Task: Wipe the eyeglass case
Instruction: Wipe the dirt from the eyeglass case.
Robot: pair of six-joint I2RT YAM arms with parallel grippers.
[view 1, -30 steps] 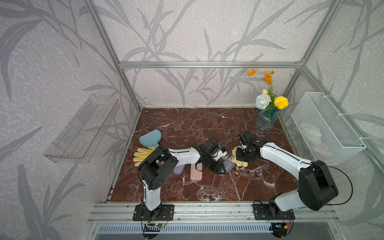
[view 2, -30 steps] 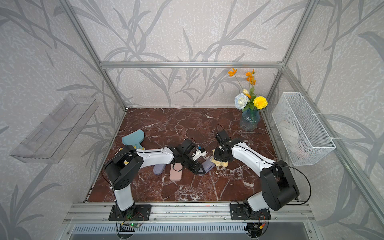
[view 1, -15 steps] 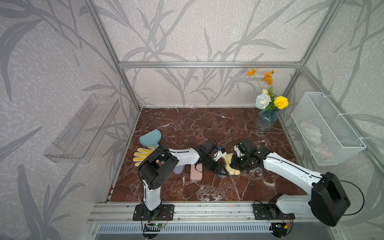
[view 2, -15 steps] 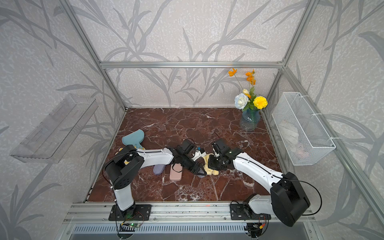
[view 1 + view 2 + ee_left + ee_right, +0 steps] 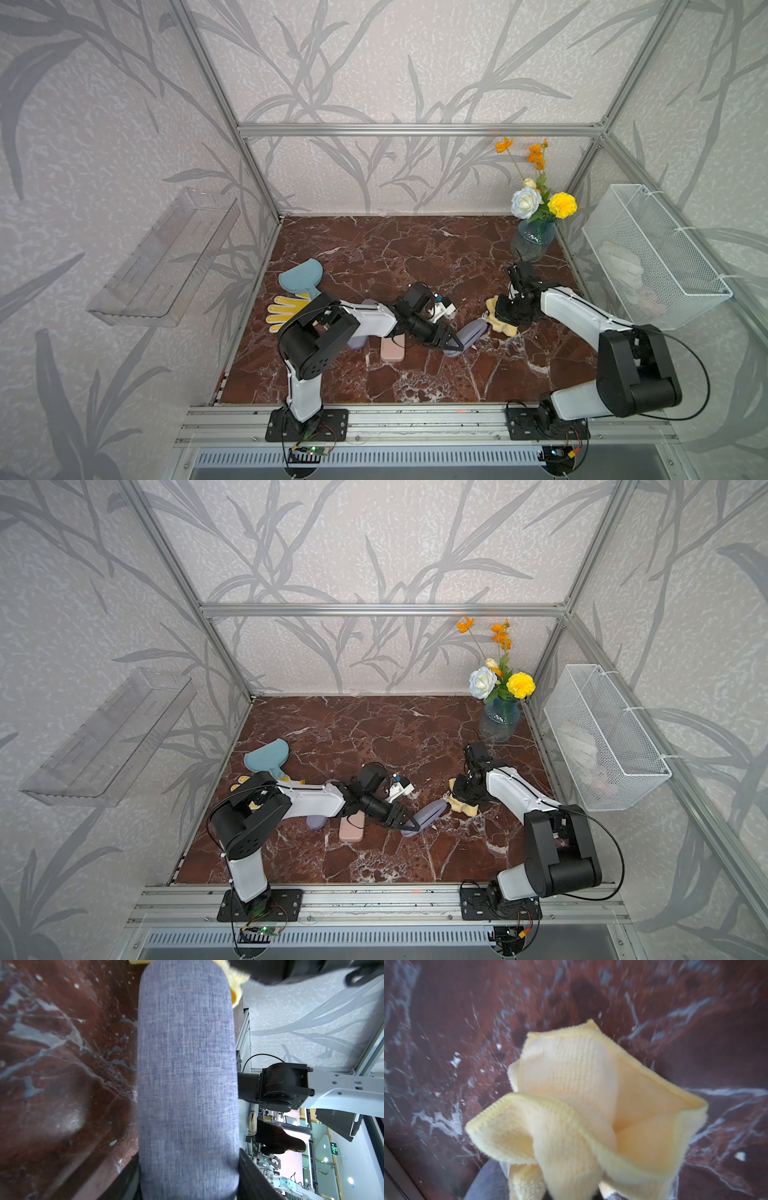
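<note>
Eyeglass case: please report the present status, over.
Left gripper shut on eyeglass case, near end. Right gripper shut on yellow cloth, at the case's far end. Pink case lies aside, not in the way.

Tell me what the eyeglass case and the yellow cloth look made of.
The eyeglass case looks fabric-covered, blue-grey and matte: fine crosshatch weave. The yellow cloth seems microfibre-like: ribbed pile, stitched edge, limp folds.
</note>
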